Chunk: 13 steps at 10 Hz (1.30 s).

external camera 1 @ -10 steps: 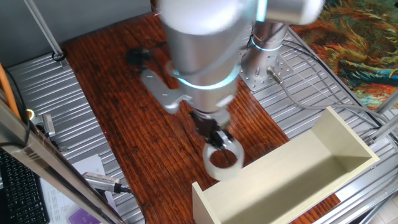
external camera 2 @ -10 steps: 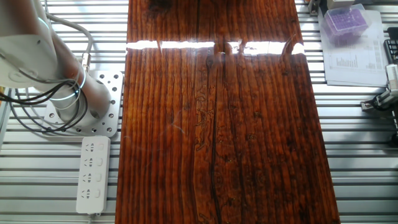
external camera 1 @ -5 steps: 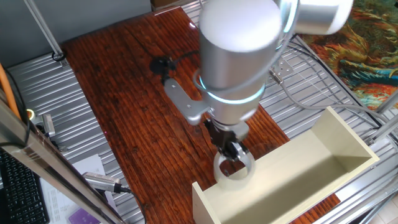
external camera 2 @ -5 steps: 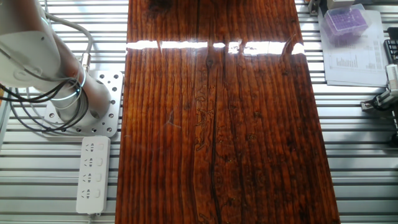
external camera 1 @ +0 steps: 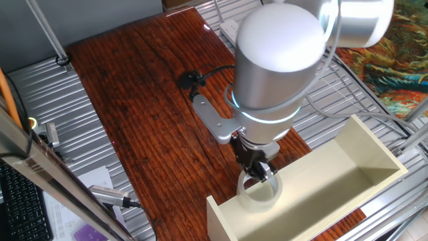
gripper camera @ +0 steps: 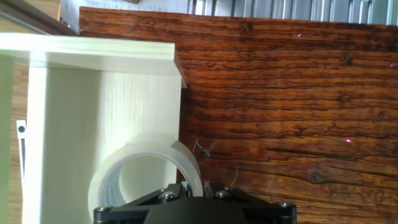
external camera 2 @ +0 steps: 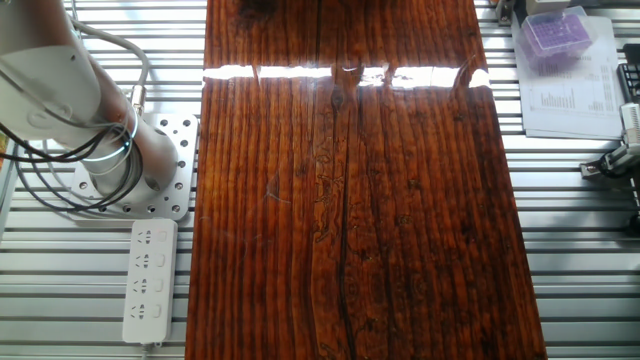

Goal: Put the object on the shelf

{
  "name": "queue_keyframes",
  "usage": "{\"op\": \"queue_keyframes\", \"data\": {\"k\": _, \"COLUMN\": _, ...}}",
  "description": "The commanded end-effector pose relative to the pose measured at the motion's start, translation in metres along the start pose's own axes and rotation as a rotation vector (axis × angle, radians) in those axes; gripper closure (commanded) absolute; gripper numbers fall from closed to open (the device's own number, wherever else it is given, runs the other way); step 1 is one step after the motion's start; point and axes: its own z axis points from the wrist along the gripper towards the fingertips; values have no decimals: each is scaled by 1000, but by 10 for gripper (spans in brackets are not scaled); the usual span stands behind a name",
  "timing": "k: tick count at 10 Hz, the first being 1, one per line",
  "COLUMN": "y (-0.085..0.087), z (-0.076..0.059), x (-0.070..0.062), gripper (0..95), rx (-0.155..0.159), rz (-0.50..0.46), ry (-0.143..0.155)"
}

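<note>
The tape roll (external camera 1: 259, 193), a translucent whitish ring, hangs from my gripper (external camera 1: 257, 175), which is shut on its rim. It is held in the air just over the near long wall of the cream shelf (external camera 1: 348, 171). In the hand view the tape roll (gripper camera: 144, 171) sits mostly over the shelf's pale inside (gripper camera: 99, 106), with only its right edge over the wood, with my gripper (gripper camera: 191, 188) clamped on its right rim. The other fixed view shows neither the tape nor the shelf.
The shelf lies on the red-brown wooden tabletop (external camera 1: 147, 114). The arm's base (external camera 2: 120, 165) and a white power strip (external camera 2: 150, 280) stand on the metal slats. A purple box (external camera 2: 560, 35) on papers sits at one corner. A cable plug (external camera 1: 190, 80) trails from the arm.
The arm has carried the tape roll right and toward the shelf, from over the bare wood to over the shelf's near wall. The grip is unchanged.
</note>
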Motion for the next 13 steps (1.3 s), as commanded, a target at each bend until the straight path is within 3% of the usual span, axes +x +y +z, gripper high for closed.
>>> {"op": "queue_keyframes", "data": {"k": 1, "y": 3, "z": 0, "x": -1, "gripper": 950, "rx": 2, "rz": 2, "ry": -1}}
{"op": "queue_keyframes", "data": {"k": 13, "y": 4, "z": 3, "x": 19, "gripper": 950, "rx": 1, "rz": 6, "ry": -13}}
